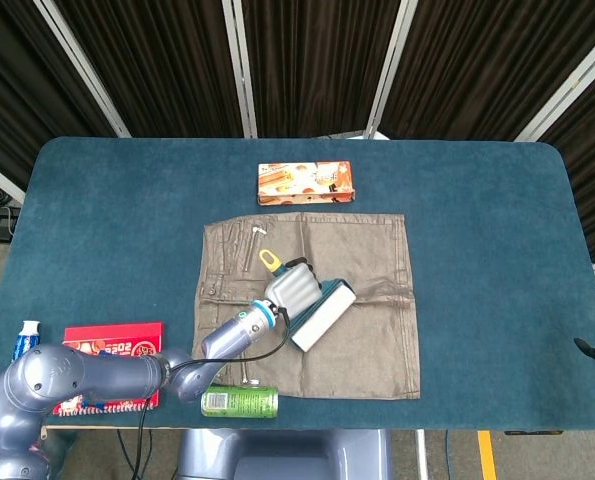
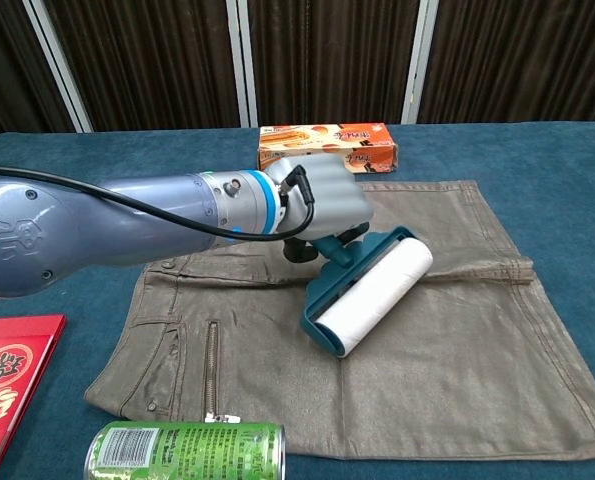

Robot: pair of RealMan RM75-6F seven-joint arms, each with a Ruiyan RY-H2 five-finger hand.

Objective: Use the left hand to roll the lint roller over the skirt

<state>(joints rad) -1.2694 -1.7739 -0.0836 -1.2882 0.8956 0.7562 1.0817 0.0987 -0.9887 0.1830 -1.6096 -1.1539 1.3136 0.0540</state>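
Observation:
A grey-brown skirt point(image 1: 367, 250) point(image 2: 457, 350) lies flat in the middle of the blue table. My left hand point(image 1: 293, 287) point(image 2: 327, 205) grips the teal handle of a lint roller. The white roll point(image 1: 323, 316) point(image 2: 373, 296) lies slantwise on the skirt near its middle. A yellow tip of the handle point(image 1: 269, 261) sticks out behind the hand in the head view. My forearm point(image 2: 127, 225) crosses the skirt's left half. The right hand shows only at the right edge of the head view.
A snack box point(image 1: 306, 183) point(image 2: 326, 148) lies just beyond the skirt's far edge. A green can point(image 1: 239, 402) point(image 2: 185, 452) lies on its side at the skirt's near left corner. A red booklet point(image 1: 107, 345) point(image 2: 2, 375) and a toothpaste tube point(image 1: 22, 340) sit at the near left.

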